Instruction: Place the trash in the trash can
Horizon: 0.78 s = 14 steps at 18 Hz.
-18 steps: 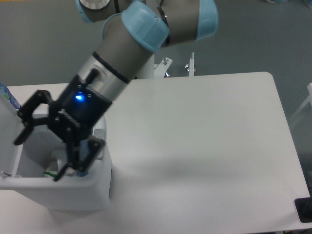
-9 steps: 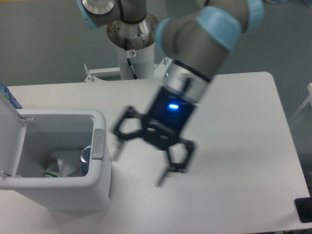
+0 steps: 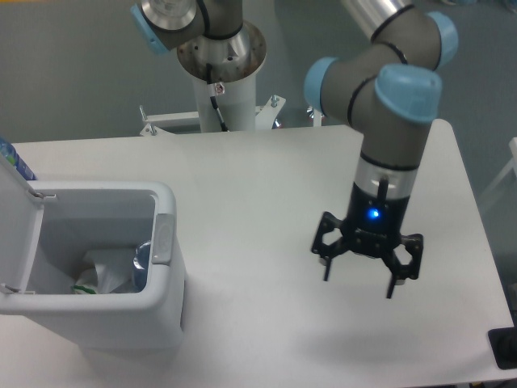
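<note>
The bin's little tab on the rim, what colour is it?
Grey, on the white bin; the tab shows in the fixed camera view.

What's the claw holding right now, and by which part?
Nothing. The claw hangs open and empty above the table; the bottle lies in the trash can.

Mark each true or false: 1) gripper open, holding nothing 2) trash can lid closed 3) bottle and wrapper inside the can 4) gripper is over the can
1) True: the gripper is open with nothing between its fingers.
2) False: the trash can stands open, its lid swung up at the left.
3) True: the bottle and the wrapper lie inside the can.
4) False: the gripper hangs over bare table, well right of the can.
</note>
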Each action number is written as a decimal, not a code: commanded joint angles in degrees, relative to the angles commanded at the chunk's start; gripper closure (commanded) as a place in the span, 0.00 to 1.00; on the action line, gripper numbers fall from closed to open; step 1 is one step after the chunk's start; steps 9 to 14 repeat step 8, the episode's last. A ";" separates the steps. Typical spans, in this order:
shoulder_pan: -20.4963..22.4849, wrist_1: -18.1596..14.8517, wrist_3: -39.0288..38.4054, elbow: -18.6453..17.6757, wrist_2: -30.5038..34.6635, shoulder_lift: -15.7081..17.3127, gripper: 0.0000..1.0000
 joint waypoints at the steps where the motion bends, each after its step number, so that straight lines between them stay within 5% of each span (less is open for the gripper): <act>1: 0.00 -0.44 2.12 0.09 3.08 -0.09 0.00; 5: -0.62 -2.55 3.28 0.09 8.99 -0.09 0.00; 14: -0.79 -2.47 3.37 -0.26 9.08 -0.09 0.00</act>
